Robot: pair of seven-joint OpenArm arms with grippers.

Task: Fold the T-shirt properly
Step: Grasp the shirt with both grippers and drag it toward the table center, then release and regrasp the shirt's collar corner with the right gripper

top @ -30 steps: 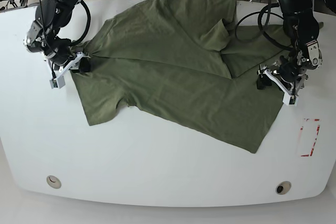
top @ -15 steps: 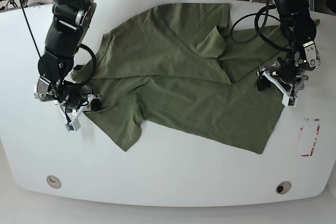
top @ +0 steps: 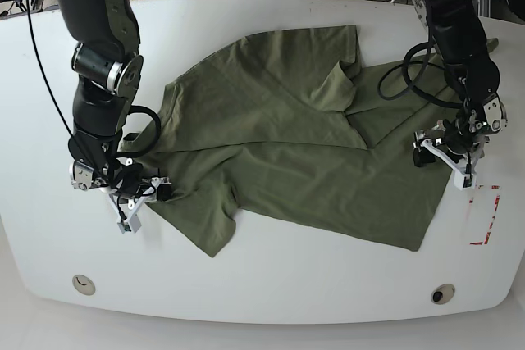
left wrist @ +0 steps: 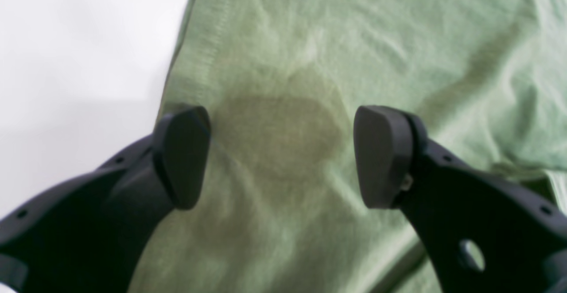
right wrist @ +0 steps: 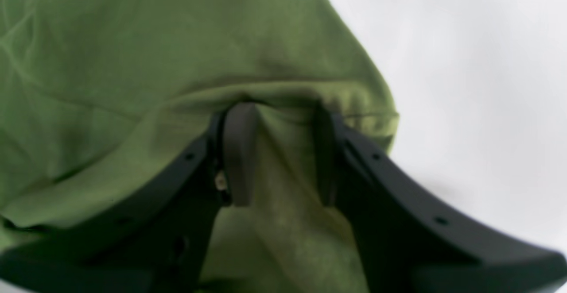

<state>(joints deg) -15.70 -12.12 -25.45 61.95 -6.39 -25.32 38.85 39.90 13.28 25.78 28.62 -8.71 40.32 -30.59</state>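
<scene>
I'm pinching the wrinkly olive-green cotton T-shirt (top: 287, 137) in the right end effector (right wrist: 279, 151); left end effector (left wrist: 281, 156) hovering released directly above its hem.

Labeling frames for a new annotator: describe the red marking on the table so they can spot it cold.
Start from the white table in the base view and go to its right side, just past the T-shirt hem and below the left gripper. The marking is a thin, broken red rectangle outline, flat on the surface, the only red on the table.
</scene>
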